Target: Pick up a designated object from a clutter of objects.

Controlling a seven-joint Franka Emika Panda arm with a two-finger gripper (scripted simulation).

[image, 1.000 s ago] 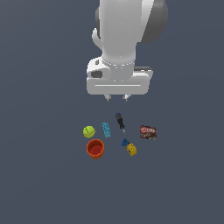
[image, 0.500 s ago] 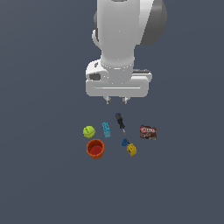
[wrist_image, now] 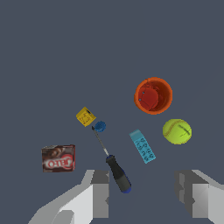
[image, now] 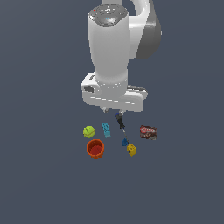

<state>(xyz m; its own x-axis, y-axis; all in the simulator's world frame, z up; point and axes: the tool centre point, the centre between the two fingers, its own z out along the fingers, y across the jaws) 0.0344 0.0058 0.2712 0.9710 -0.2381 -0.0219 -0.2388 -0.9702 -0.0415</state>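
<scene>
While the white arm hangs above the clutter, its end effector point(wrist_image: 144, 192) stands with its jaws spread wide and nothing between them, as the wrist view shows. Compared with a second ago, the arm's wrist block sits lower in the exterior view and closer to the items, its lower edge now just above the tool's handle; the items themselves lie where they lay before.

On the dark grey bench point(image: 43, 183) the small orange-red round cup with tapered sides and a thick rim point(image: 95, 148) stands upright, mouth open to the wrist camera, at the near edge of the group toward the exterior view's left. It touches nothing. Just beside it, farther from the exterior camera, rests the yellow-green ball point(image: 89, 131), and to the exterior view's right of the ball lies the flat cyan block point(image: 106, 129).

A dark-handled screwdriver-like tool with a thin shaft point(image: 120, 123) lies at a slant; its shaft runs to a small blue round piece point(wrist_image: 100, 127), which is just beside a yellow blocky piece point(wrist_image: 85, 117). Whether those two touch I cannot tell. The dark red packet with white lettering point(image: 148, 132) lies well apart, at the exterior view's right of the group.

In the wrist view the tool's handle lies close to one fingertip point(wrist_image: 100, 194), while the cup sits ahead of the gap, toward the right finger.
</scene>
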